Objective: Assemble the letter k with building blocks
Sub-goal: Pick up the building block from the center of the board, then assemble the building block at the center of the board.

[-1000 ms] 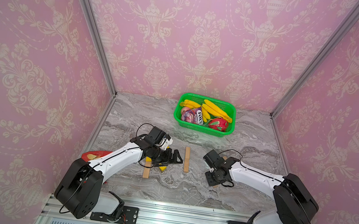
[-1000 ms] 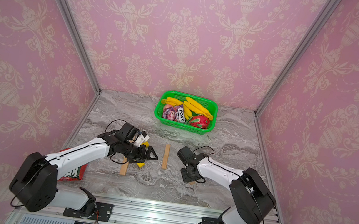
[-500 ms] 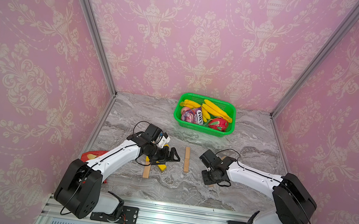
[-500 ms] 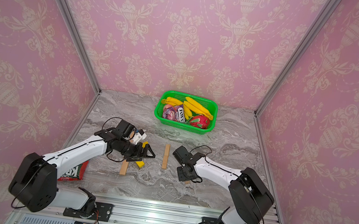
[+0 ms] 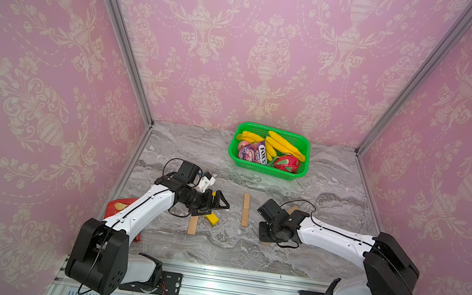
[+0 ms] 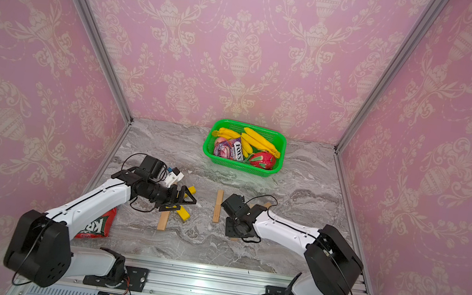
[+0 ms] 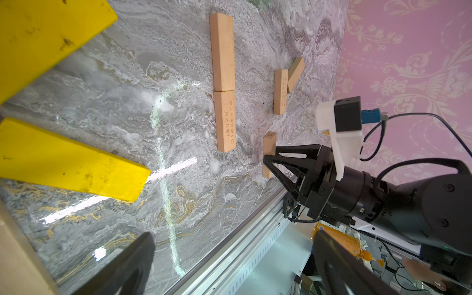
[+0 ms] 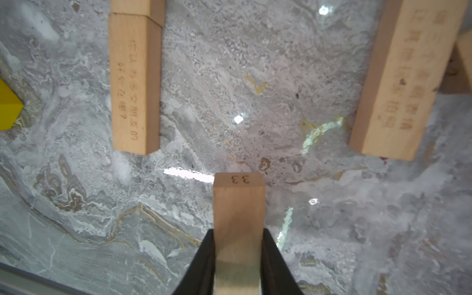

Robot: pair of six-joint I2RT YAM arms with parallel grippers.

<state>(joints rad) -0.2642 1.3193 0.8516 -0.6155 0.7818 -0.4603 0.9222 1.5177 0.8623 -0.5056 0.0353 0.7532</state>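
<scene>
The main risk is at the stem point(image 5: 245, 210). Its two wooden bars lie loose, end to end, near the middle of the worktop point(image 5: 333, 180), and nothing pins them. If I bring my bar in low and butt it against the near end, I judge the whole line will slide or kink. My grip is also only near the middle of the bar, with about half of its length sticking out ahead. A touch on the marble could swing it in the jaws so that it lands crooked.

My right end effector point(image 8: 238, 236) is closed on a wooden block point(image 8: 238, 204) stamped 33, one jaw on each long side. It sits at about 4 o'clock from the stem's near end. I cannot tell whether the block's free end touches the marble.

My left end effector point(image 5: 215, 206) is spread as wide as it goes and holds nothing. It hovers at 9 o'clock from the stem, just over two yellow blocks point(image 7: 63, 173) and a tan bar point(image 5: 192, 226). A careless drop there would scatter them.

More wooden bars point(image 7: 281, 92) lie at 3 o'clock from the stem, partly hidden beneath my right arm in both top views. The green basket point(image 5: 256, 170) stands well apart at 12 o'clock.
</scene>
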